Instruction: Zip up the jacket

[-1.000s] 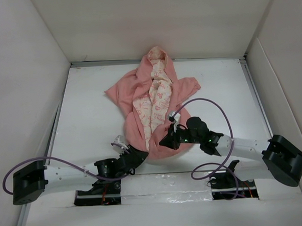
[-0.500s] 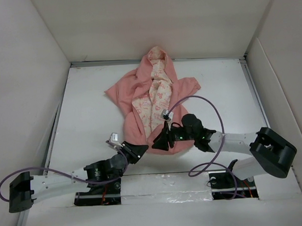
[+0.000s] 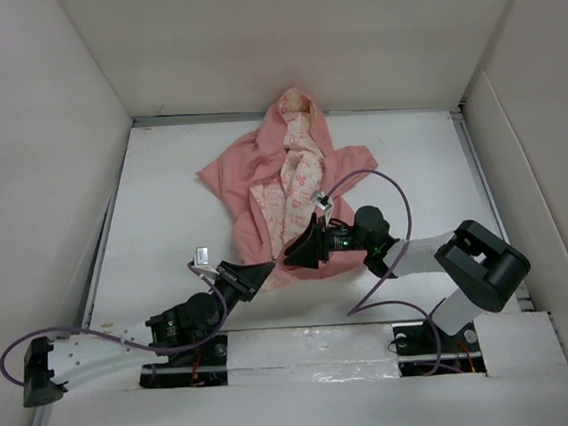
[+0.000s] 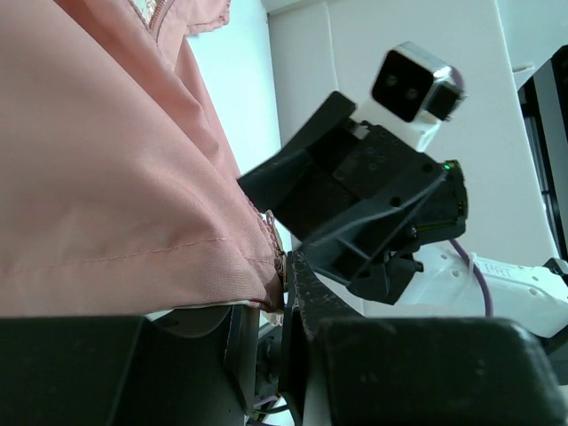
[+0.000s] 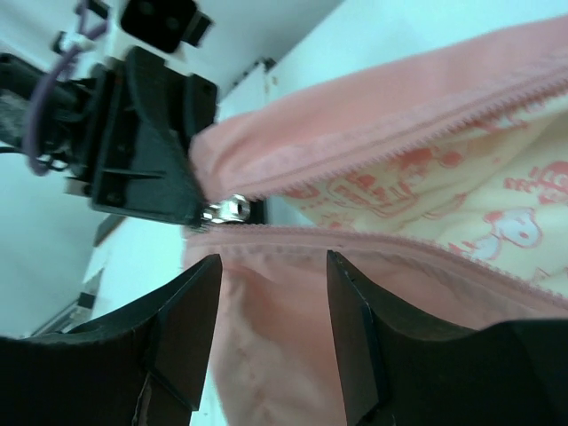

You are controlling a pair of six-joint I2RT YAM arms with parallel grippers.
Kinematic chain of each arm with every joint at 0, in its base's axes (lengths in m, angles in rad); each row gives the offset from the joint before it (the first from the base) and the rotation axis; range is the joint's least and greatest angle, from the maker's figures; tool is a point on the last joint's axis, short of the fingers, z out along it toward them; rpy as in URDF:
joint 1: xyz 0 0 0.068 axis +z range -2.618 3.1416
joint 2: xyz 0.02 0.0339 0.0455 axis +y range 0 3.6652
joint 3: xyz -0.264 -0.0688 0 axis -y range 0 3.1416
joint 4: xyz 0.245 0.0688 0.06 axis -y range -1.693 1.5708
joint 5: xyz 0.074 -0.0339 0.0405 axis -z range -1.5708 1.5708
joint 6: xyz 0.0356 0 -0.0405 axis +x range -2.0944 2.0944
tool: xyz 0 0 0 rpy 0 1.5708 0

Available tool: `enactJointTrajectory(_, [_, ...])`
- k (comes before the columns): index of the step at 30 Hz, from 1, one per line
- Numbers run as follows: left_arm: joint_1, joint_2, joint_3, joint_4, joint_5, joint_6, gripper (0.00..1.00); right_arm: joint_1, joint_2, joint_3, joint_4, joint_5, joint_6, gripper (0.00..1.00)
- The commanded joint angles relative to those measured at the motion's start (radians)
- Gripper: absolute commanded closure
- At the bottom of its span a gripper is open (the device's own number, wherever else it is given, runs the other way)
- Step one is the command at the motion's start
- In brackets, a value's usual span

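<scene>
The salmon-pink jacket (image 3: 254,167) lies unzipped on the white table, hood at the far end, its cream printed lining (image 5: 461,191) showing. My left gripper (image 3: 258,273) is shut on the jacket's bottom hem (image 4: 257,266), right at the foot of the zipper. The metal zipper slider (image 5: 226,210) sits beside that grip, where the two rows of pink teeth meet. My right gripper (image 3: 297,253) hovers open just over the lower right panel (image 5: 284,346). Its fingers (image 5: 191,328) straddle bare fabric below the slider and hold nothing.
White walls (image 3: 54,138) close in the table on the left, back and right. A purple cable (image 3: 382,185) loops above the right arm, next to the jacket's right sleeve (image 3: 357,161). The left arm stretches low along the near edge (image 3: 308,339).
My right gripper has opened and slid left toward the zipper foot. The left gripper, still shut on the hem, has moved slightly away from the near edge.
</scene>
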Motion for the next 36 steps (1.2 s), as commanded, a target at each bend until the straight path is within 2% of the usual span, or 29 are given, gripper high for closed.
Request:
enactJointTrajectory(1, [-0.004, 0.017, -0.099, 0.072, 0.002, 0.025, 1.0, 0.001, -0.035, 0.001, 0.204, -0.061, 0.075, 0.43])
enactJointTrajectory(5, [-0.004, 0.068, -0.094, 0.117, 0.007, 0.034, 1.0, 0.001, -0.067, 0.027, 0.075, -0.04, 0.019, 0.37])
enactJointTrajectory(19, [-0.004, 0.053, -0.111, 0.154, 0.03, 0.046, 1.0, 0.001, 0.003, 0.072, 0.096, -0.046, 0.065, 0.39])
enactJointTrajectory(26, [-0.004, 0.05, -0.117, 0.169, 0.037, 0.05, 1.0, 0.01, 0.057, 0.092, 0.197, -0.066, 0.145, 0.46])
enactJointTrajectory(36, [-0.004, 0.065, -0.12, 0.174, 0.033, 0.043, 1.0, 0.028, 0.141, 0.089, 0.401, -0.106, 0.275, 0.49])
